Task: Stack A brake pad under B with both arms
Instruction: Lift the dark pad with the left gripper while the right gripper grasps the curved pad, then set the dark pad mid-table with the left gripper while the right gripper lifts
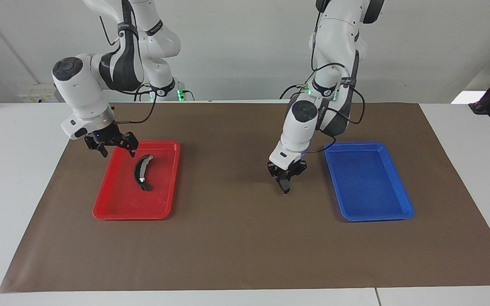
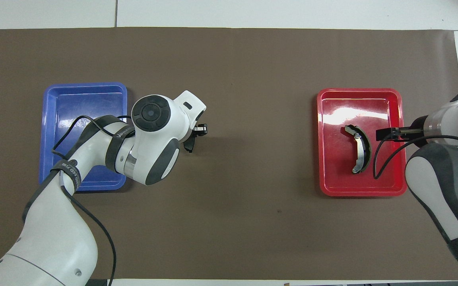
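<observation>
The short dark A brake pad hangs in my left gripper, which is shut on it just above the brown mat, beside the blue tray. In the overhead view the pad shows as a dark tip below the left gripper. B, the long crescent piece with silvery ends, lies in the red tray; it also shows in the overhead view. My right gripper is open and empty, up over the red tray's right edge, beside B.
The blue tray holds nothing and lies toward the left arm's end. The red tray lies toward the right arm's end. A brown mat covers the table between and around the trays.
</observation>
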Controlling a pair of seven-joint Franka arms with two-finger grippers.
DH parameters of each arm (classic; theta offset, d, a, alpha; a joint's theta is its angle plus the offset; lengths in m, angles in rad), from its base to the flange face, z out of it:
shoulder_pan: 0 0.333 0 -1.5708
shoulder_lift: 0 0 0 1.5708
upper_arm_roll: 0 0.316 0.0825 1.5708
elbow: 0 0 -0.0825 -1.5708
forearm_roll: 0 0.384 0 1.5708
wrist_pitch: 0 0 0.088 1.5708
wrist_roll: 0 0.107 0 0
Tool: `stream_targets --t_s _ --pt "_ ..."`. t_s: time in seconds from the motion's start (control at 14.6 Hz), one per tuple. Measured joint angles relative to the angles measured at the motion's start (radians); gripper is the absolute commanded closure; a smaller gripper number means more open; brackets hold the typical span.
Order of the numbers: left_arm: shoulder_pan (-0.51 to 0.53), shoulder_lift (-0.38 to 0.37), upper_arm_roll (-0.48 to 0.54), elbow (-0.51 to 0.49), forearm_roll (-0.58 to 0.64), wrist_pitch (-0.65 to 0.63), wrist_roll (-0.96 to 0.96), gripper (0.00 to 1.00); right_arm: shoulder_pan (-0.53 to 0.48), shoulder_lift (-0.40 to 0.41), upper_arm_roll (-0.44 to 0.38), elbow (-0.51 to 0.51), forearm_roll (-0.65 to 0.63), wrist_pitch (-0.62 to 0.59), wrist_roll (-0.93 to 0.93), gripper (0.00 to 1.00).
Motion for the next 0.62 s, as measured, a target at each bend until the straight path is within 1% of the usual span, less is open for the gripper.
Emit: stream_targets --t_s 0.14,0.21,0.27,0.34,0.62 --pt "-0.044 0.050 -0.001 0.044 -0.021 0.002 -0.053 0.97 0.019 0.032 0.000 -0.058 0.005 0.097 -0.011 0.02" --pt "-0.057 0.061 0.000 0.055 -0.029 0.002 -0.065 0.82 0.032 0.041 0.001 -0.075 0.007 0.131 -0.011 0.02" --pt "-0.065 0.064 0.000 0.060 -0.035 0.002 -0.067 0.42 0.041 0.047 0.001 -0.088 0.008 0.154 -0.011 0.02" --pt "-0.070 0.065 0.000 0.061 -0.037 0.002 -0.067 0.01 0.046 0.054 0.001 -0.098 0.009 0.171 -0.011 0.02" --pt "-0.069 0.061 0.008 0.071 -0.038 -0.009 -0.067 0.01 0.049 0.102 0.001 -0.111 0.009 0.223 -0.013 0.02"
